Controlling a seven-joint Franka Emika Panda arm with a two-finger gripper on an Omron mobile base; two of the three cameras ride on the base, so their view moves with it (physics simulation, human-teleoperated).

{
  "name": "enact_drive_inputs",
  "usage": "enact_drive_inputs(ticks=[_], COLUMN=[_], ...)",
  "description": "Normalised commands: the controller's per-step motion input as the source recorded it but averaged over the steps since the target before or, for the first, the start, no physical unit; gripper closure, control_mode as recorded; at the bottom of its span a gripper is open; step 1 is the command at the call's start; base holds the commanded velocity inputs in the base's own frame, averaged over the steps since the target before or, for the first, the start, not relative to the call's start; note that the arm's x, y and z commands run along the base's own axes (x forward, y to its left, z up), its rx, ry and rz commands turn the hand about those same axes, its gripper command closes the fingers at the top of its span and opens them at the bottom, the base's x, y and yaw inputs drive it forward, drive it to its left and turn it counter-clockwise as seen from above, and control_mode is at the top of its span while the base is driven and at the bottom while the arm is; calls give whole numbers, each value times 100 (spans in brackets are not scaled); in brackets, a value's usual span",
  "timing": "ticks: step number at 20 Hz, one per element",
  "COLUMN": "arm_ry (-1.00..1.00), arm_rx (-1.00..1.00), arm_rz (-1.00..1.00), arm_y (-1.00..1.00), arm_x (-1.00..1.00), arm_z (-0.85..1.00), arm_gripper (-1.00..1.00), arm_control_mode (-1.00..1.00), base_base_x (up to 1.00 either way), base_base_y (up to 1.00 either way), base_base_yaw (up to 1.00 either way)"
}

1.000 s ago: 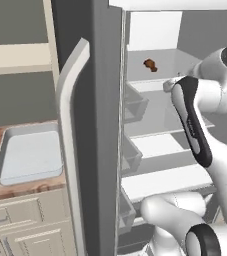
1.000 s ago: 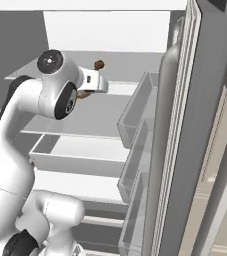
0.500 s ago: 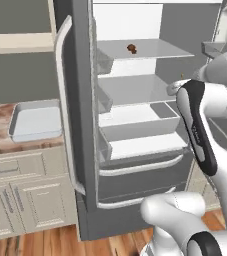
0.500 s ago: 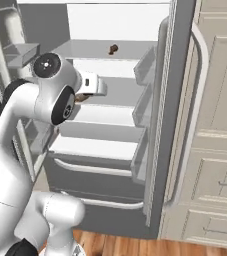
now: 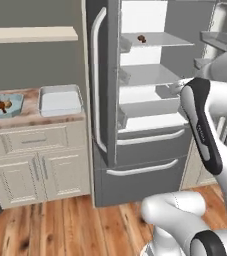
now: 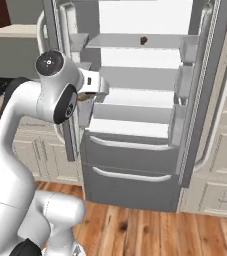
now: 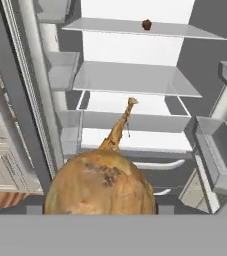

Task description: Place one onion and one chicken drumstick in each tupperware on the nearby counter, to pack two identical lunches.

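One onion [image 7: 101,182] gripped by end effector [image 6: 87,94] | fingertips hidden behind it

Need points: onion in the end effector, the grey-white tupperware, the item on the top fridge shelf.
onion [image 7: 102,187], hand view, middle of its golden skin.
grey-white tupperware [image 5: 60,102], left base view, its bare floor.
item on the top fridge shelf [image 7: 146,24], hand view, centre of the small brown lump.

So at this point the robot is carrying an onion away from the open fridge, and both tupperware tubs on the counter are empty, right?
Not quite. The onion is in the gripper, in front of the open fridge, but only the larger pale tub is empty. The left base view shows something brown already lying in the small light-blue tub on the counter.
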Motion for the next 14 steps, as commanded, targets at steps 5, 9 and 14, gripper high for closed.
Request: enact_drive_inputs(ticks=[5,9,14], arm_ry=[0,0,0], arm_rx=[0,0,0], arm_rz=[0,0,0], arm_y=[0,0,0], arm_x=[0,0,0], arm_z=[0,0,0], arm_gripper=[100,100,100], arm_control_mode=[100,100,100], base_base_x=[-13,1,33], base_base_y=[100,100,100], base_base_yaw=[0,-1,-6])
